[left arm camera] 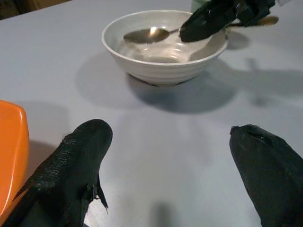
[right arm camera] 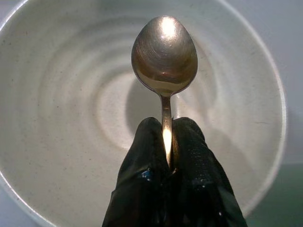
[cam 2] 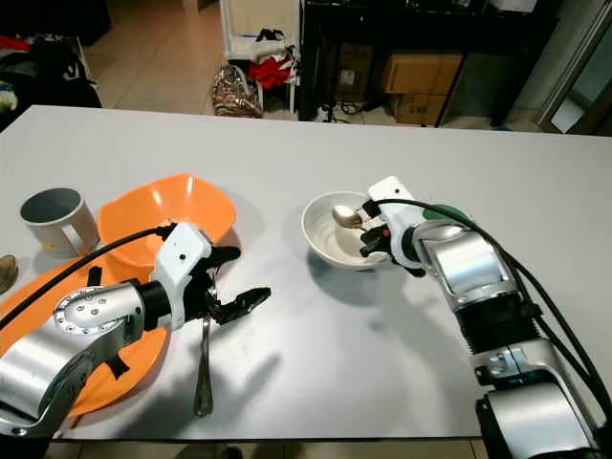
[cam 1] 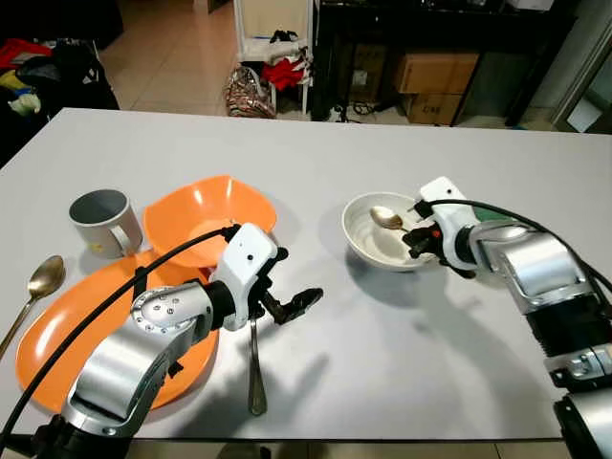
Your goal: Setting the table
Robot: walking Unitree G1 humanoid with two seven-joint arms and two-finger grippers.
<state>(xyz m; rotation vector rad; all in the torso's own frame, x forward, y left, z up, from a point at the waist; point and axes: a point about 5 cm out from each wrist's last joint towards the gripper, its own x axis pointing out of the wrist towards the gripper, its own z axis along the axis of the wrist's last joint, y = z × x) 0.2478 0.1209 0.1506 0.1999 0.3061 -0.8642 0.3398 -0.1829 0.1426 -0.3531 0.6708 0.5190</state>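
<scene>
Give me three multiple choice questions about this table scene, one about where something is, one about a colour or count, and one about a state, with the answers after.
1. Where is the bowl of the spoon that the right gripper holds?
A. Over the white bowl
B. On the orange plate
C. Inside the grey mug

2. What colour is the plate beside the mug?
A. White
B. Orange
C. Green

3. How are the fingers of the left gripper?
A. Closed on a fork
B. Closed on the mug
C. Apart, holding nothing

Answers:
1 A: the right wrist view shows the spoon's head above the bowl's inside.
2 B: the plate and the dish next to it are orange.
3 C: the left wrist view shows bare table between the fingers.
</scene>
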